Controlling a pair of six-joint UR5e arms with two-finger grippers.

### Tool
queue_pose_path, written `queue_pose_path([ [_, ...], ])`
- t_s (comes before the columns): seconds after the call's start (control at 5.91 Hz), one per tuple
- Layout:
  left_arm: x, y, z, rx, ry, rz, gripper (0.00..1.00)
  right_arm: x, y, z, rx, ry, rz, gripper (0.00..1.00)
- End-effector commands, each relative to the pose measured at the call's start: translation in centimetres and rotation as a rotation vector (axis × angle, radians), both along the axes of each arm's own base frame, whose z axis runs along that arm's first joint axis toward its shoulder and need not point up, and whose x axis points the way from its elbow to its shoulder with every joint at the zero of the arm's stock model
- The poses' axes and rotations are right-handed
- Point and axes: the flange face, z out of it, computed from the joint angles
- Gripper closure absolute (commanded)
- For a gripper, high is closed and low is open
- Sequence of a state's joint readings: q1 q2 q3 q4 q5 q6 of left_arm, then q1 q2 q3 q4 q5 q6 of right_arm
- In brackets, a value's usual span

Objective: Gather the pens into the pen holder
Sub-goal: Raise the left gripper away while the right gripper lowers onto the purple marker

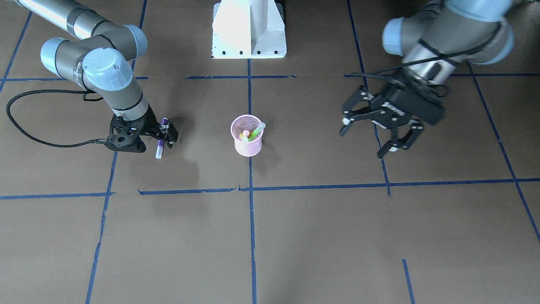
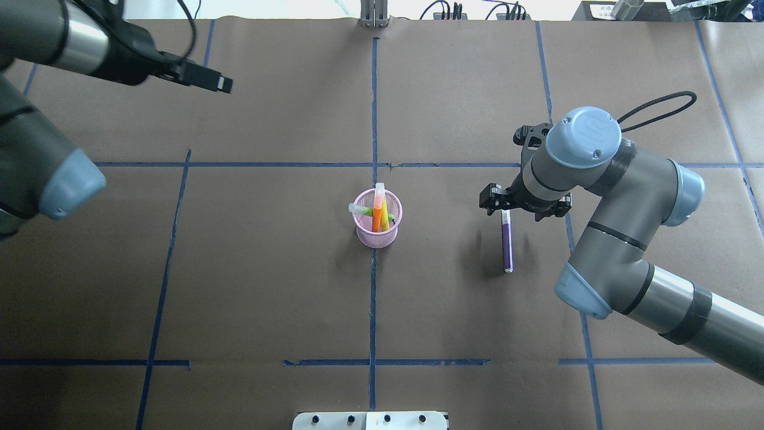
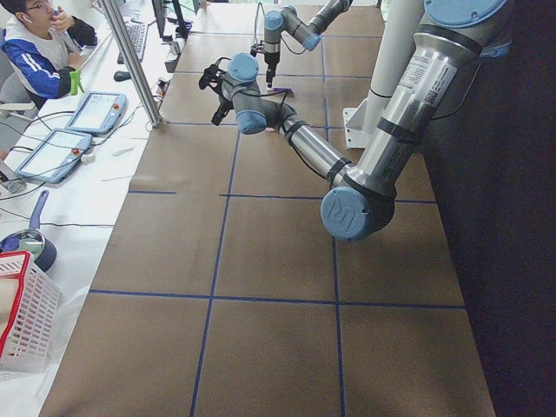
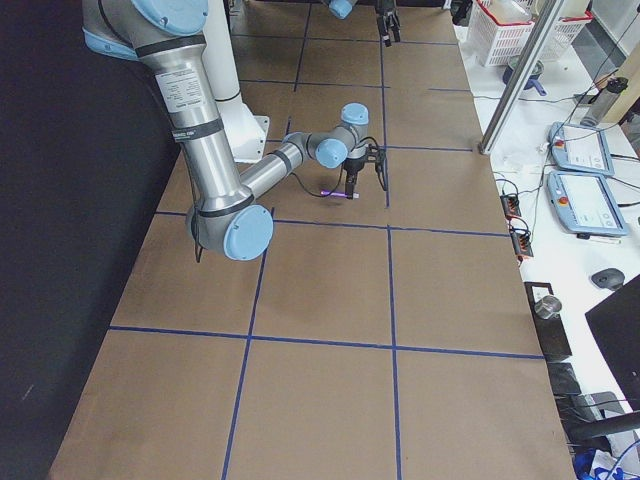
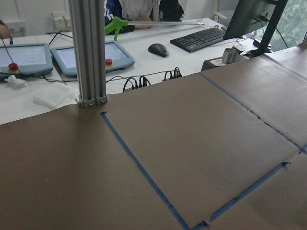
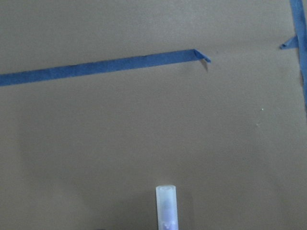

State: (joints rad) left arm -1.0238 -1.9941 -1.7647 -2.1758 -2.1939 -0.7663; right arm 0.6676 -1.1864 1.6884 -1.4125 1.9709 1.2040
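The pink mesh pen holder (image 1: 248, 143) (image 2: 375, 234) stands upright at the table's middle. The orange pen (image 2: 376, 218) and the green pen (image 1: 255, 133) stand in it, leaning, cap ends up. My right gripper (image 1: 166, 131) (image 2: 506, 207) points down, open above one end of the purple pen (image 1: 160, 145) (image 2: 507, 245). That pen lies about level at table height; I cannot tell whether it touches. Its pale cap shows in the right wrist view (image 6: 166, 206). My left gripper (image 1: 365, 138) is open and empty, held high, well away from the holder.
The white robot base (image 1: 249, 29) stands behind the holder. A black cable (image 1: 25, 126) loops beside the right arm. Blue tape lines (image 2: 373, 119) cross the brown table. A metal post (image 5: 88, 52) and the operators' desk lie past the far edge.
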Motion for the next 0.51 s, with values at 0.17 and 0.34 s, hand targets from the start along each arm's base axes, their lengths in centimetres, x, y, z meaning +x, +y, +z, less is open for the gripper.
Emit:
queue_pose_path([
  [0.17,-3.9,0.4,5.5,0.013,-0.07,0.031,0.0,-1.8,0.2,1.8,-0.018,0.031,-0.024,0.01],
  [0.34,-4.6,0.6,6.7,0.031,-0.089,0.034,0.0,-1.9,0.3,1.8,-0.017,0.031,-0.027,0.05],
])
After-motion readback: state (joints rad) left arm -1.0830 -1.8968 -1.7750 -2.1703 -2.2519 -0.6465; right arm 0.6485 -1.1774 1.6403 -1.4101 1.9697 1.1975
